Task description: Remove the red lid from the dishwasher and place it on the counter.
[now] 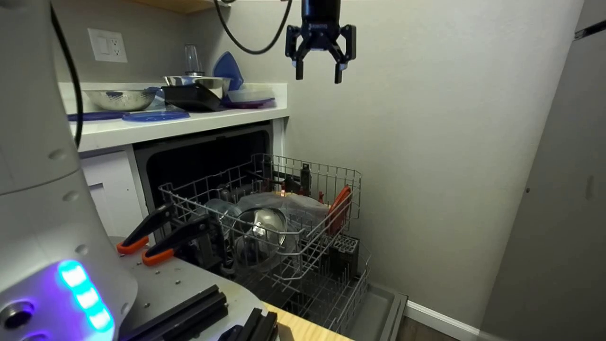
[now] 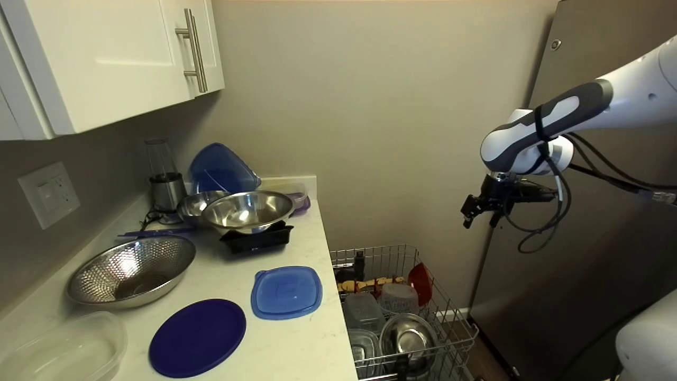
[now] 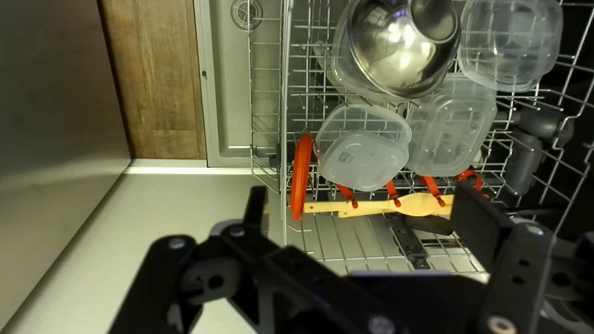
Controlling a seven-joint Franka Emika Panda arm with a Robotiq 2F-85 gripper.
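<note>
Hand [image 1: 318, 76] hung spread and high; red lid [image 3: 301, 174] stood in the dishwasher [image 1: 208, 154]

The red lid stood on edge in the dishwasher's upper wire rack [image 1: 331, 166], just beside the rack's outer side; whether it touched the wires could not be told. From the wrist it showed as a narrow strip near a clear plastic container [image 3: 364, 160] and the end of some yellow utensils [image 3: 415, 204]. A metal bowl [image 3: 397, 51] and further clear containers [image 3: 452, 130] lay in the same rack. In an exterior view a black slotted basket [image 1: 345, 258] sat lower than the lid.

The hand was well apart from the lid, its fingers [image 3: 255, 206] set wide from each other. In both exterior views it hung higher than the rack, fingertips downward, at the end of a white robot arm [image 2: 634, 95].

The tabletop [image 2: 288, 349] carried a perforated colander [image 2: 129, 264], a round dark-blue lid [image 2: 198, 338], a square light-blue lid [image 2: 286, 292] and, partly in view, a clear plastic tub [image 2: 113, 338]. Farther back, a wide mixing bowl [image 2: 246, 211] showed above a black tray [image 2: 259, 242], with a smaller bowl [image 2: 198, 203] just beside it and a blender [image 2: 168, 193] near the wall [image 2: 106, 159]. Another blue lid [image 2: 225, 169] leaned upright in the corner.
</note>
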